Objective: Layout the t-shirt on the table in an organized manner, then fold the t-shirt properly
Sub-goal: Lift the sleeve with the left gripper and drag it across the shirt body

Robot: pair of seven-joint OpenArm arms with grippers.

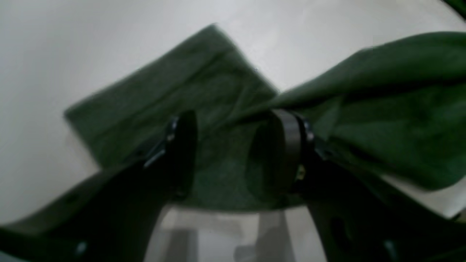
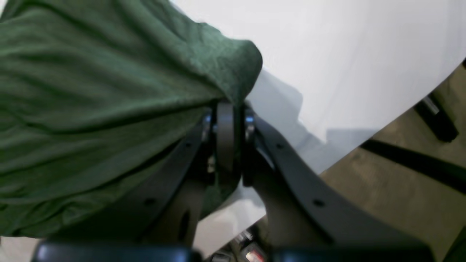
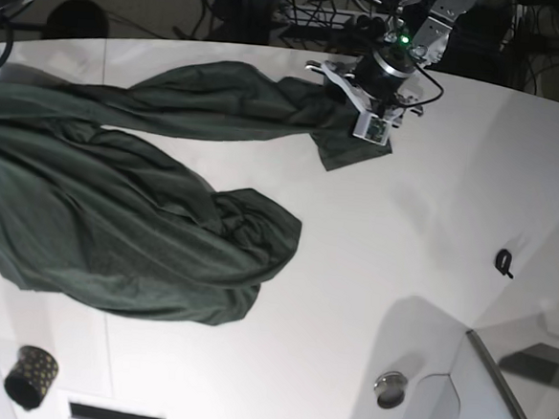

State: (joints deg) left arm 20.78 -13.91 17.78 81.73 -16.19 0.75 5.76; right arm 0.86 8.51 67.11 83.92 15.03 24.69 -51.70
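shirt first: the t-shirt (image 3: 115, 227) lies crumpled across the left half of the table (image 3: 369, 302) in the base view, one long band stretched along the far edge toward the left gripper (image 3: 364, 98), the rest bunched in loose folds nearer the front; its left side runs out of frame.

left gripper (image 1: 225, 153) seen from its wrist: jaws stand partly apart with green cloth between and beneath them, a ridge of fabric drawn up against the right-hand finger (image 1: 287, 153). picture is blurred, so whether anything is actually pinched cannot be told.

right gripper (image 2: 225, 142): fingers pressed together on a fold of the shirt (cloth bulges just above the tips), near the table's edge. in the base view this arm is cut off at the top left corner.

small dark items on the near side of the table include a patterned cup and a metal cup or tin.
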